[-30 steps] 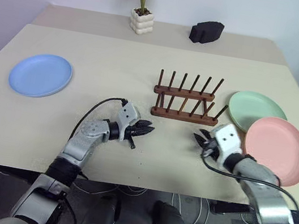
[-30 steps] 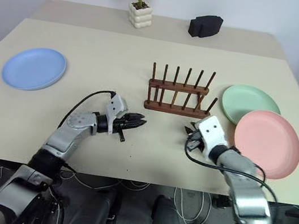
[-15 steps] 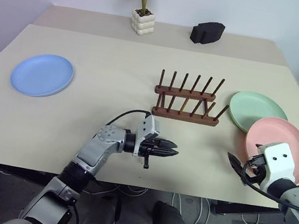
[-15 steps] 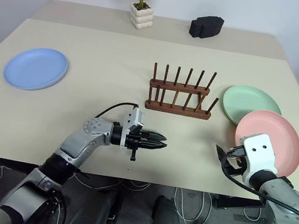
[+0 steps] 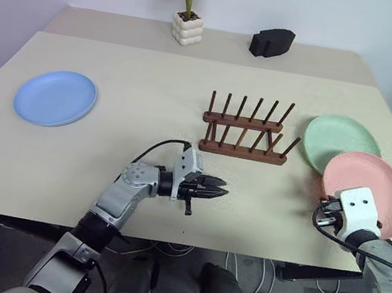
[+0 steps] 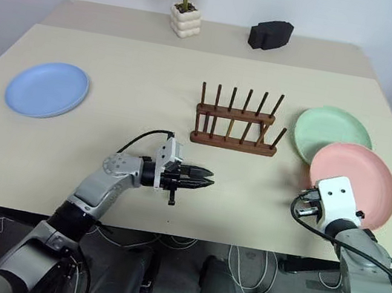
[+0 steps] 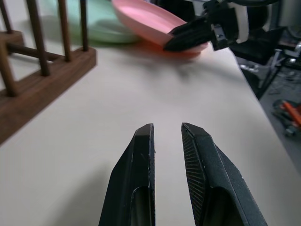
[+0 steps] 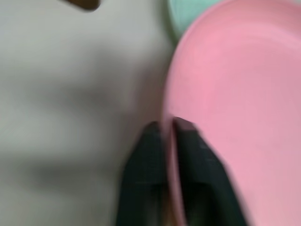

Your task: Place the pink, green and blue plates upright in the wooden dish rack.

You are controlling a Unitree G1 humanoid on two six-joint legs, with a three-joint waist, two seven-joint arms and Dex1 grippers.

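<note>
Right gripper [image 8: 164, 129] clamped on pink plate [image 6: 359, 181] rim; left gripper [image 7: 167, 136] level, slightly parted, empty.

Just a beige counter [image 5: 115, 88] with a seam running across near the far side. Small potted plant [image 5: 187, 10] at the back edge, green leaves in a lumpy white pot. Chunky black block [image 5: 271, 42] sitting a bit to the right of it, well apart from the pot. Plain pale wall [image 5: 353, 18] behind. Tangle of cables [image 6: 259, 266] on the floor below the near edge.
</note>
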